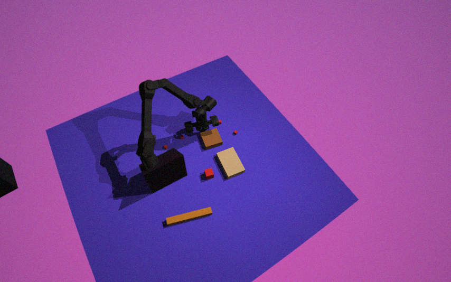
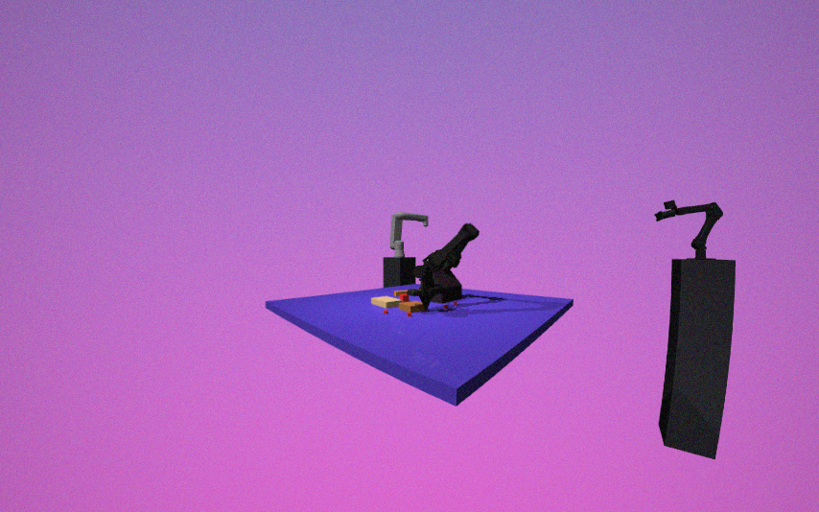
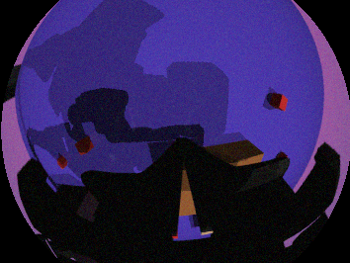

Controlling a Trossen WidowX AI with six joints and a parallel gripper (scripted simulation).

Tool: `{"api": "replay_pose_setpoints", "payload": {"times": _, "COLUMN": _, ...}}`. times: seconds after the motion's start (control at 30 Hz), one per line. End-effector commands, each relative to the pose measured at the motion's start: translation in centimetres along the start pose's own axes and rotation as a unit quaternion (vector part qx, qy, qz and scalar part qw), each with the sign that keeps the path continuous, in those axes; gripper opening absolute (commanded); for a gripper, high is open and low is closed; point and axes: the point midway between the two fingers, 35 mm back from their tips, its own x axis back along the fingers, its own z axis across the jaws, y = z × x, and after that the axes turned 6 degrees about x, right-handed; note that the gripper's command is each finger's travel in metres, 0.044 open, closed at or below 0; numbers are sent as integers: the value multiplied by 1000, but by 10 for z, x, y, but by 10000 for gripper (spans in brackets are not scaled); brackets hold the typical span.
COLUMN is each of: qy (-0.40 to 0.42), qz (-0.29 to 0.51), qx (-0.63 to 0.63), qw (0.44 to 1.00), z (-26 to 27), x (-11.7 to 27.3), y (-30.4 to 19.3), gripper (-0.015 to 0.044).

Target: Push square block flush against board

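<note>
Just above the middle of the frame in the top view, the tool [image 1: 201,130] [image 2: 426,308] [image 3: 182,140] points down with its fingers together, holding nothing. It is right by the upper edge of the block [image 1: 210,139] [image 2: 411,306] [image 3: 234,152]; whether they touch, I cannot tell. That spot looks chosen for pushing: the board [image 1: 230,162] [image 2: 385,301] [image 3: 207,232] lies lower right of the block, across a gap, so a shove from behind should close it. Both parts sit flat on the tabletop [image 1: 282,186] [image 2: 422,343] [image 3: 277,49], which suits sliding without lifting. Closed fingers probably serve as one blunt pusher. Farther out, the arm [image 1: 146,113] [image 2: 456,244] rises from its base at centre left, bends high at the elbow, reaches rightward and drops its wrist steeply.
</note>
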Motion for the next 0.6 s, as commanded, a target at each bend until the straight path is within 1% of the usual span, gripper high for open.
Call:
{"api": "replay_pose_setpoints", "payload": {"times": 0.0, "qy": 6, "qz": 5, "qx": -5, "qw": 1000, "z": 3, "x": -4, "y": -8, "gripper": 0}}
{"api": "replay_pose_setpoints", "payload": {"times": 0.57, "qy": 6, "qz": 4, "qx": -5, "qw": 1000, "z": -2, "x": -4, "y": 18, "gripper": 0}}
